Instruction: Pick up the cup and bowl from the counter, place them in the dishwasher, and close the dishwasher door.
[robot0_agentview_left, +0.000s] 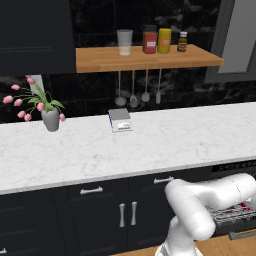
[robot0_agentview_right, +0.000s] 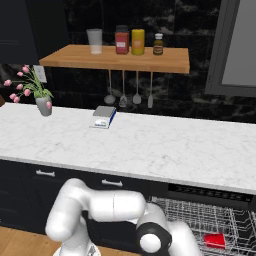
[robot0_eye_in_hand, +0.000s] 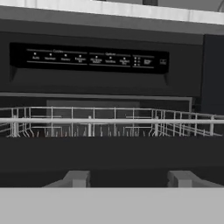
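Grey fingertips (robot0_eye_in_hand: 76, 178) of my pincer (robot0_eye_in_hand: 131, 179) stand wide apart at the bottom of the hand view, gripping nothing, aimed straight into the open dishwasher (robot0_eye_in_hand: 109, 87). Just above them a flat dark band crosses the frame, which I judge to be the dishwasher door (robot0_eye_in_hand: 109, 159), lowered. Beyond it runs the silver wire rack (robot0_eye_in_hand: 109, 120), then the control strip (robot0_eye_in_hand: 94, 59) higher up. In the right base view the cup (robot0_agentview_right: 216, 240) lies red in the rack at the lower right. I can't make out the bowl, and the desk (robot0_agentview_right: 150, 145) carries neither dish, so closing seems the step in hand. To do it well, I should get under the door's outer edge and lift steadily along its hinge arc, keeping clear of the rack wires.
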